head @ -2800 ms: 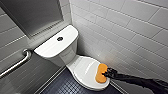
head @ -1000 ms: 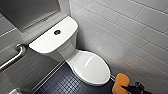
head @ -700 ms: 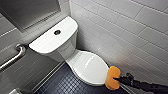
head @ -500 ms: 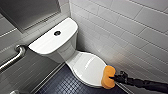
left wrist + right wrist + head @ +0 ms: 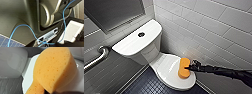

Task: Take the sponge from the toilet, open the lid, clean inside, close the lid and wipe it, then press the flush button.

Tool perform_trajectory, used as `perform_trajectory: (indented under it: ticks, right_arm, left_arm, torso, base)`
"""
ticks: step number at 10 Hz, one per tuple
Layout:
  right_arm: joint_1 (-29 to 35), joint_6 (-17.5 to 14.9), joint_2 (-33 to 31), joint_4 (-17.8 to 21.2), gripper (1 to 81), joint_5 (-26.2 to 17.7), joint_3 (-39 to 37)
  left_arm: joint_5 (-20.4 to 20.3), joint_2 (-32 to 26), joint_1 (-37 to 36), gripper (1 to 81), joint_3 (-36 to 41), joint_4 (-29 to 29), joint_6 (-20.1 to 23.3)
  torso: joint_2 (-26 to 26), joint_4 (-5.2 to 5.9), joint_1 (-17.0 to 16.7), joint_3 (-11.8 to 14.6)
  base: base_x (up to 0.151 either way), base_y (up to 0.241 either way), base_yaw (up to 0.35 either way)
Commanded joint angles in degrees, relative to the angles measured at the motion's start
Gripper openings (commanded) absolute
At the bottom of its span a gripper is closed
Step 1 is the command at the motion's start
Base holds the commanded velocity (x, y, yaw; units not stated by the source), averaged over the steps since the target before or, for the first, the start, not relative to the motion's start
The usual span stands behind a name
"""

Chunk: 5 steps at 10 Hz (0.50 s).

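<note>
While your arm reaches in from the right edge of the head view, your right gripper (image 5: 191, 67) is clenched on the sponge (image 5: 183, 68), pinching the orange block at its middle so the foam bulges to either side. You've got it down against the lid (image 5: 167, 72), on the lid's right half, lower centre-right of the frame. That lid is shut flat over the bowl of the toilet (image 5: 149, 53), glossy and white. Up and left of centre, the flush button (image 5: 141, 34) sits in the middle of the tank top, well apart from the sponge. A grab bar (image 5: 97, 58) runs along the left edge, and dark tiled floor (image 5: 144, 86) fills the bottom left. From your right wrist, the sponge (image 5: 55, 70) looms close and porous, with the white lid (image 5: 29, 78) showing behind it. From your left wrist, a blue cable (image 5: 30, 31) loops across grey robot housing, beside a white box (image 5: 73, 31).
</note>
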Motion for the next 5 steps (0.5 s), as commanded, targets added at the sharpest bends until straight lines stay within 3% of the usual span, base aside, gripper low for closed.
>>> perform_trajectory:
  ticks: [1,5]
  right_arm:
    - [9.96,0.19,5.01,-0.54,1.0,-9.19,-6.2]
    - [9.52,0.1,17.33,-1.24,1.0,-10.34,-20.12]
  left_arm:
    - [5.22,-0.13,1.84,81.1,1.16,0.21,0.5]
    - [5.22,-0.3,1.92,81.1,1.07,0.12,0.5]
  torso:
    - [0.0,0.0,0.0,0.0]
    - [0.13,0.0,0.0,0.0]
  base:
    - [0.0,0.0,0.0]
    - [0.0,0.0,0.0]
